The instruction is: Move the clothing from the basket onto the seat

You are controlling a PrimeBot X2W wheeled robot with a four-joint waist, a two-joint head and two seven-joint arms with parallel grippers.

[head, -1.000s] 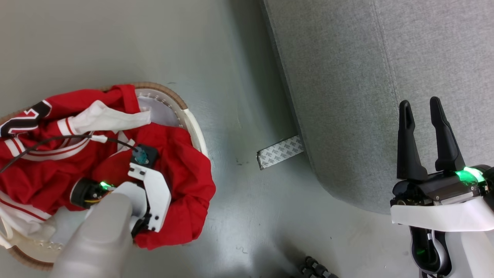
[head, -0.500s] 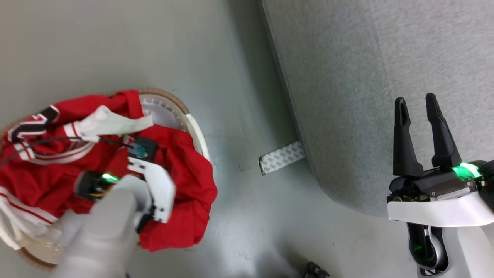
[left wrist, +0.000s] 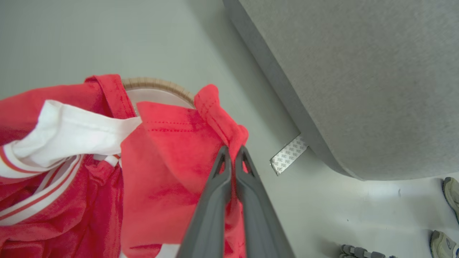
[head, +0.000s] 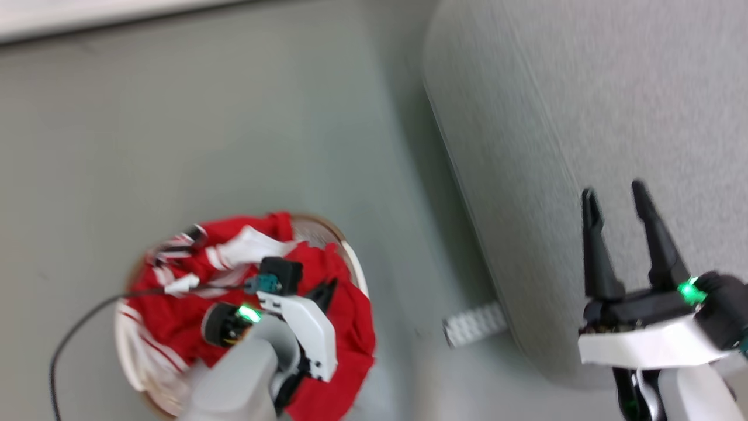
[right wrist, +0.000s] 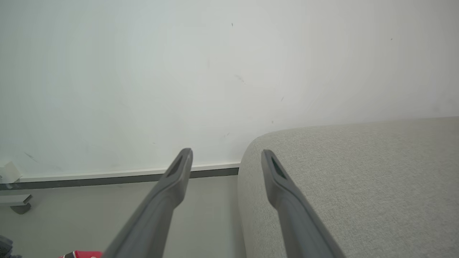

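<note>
1. Here, the left gripper [left wrist: 232,152] is clamped on a hemmed fold of the clothing [left wrist: 168,161], soft red fabric with white stripes heaped in the brown-rimmed basket [left wrist: 157,84].
2. The basket stands on a smooth grey-green floor [left wrist: 179,36] near the seat [left wrist: 358,71], a rounded, coarse-woven grey block; a patterned tape strip [left wrist: 288,157] lies at its foot.
3. The right gripper [head: 613,193] hovers over the seat, fingers spread, holding nothing.
4. The right wrist view adds a white wall [right wrist: 179,71] and dark-edged baseboard [right wrist: 107,175]; the left wrist view, two shoes [left wrist: 441,245].

1 basket [left wrist: 154,83], 1 seat [left wrist: 358,79], 1 tape strip [left wrist: 288,154] and 2 shoes [left wrist: 444,244] show.
</note>
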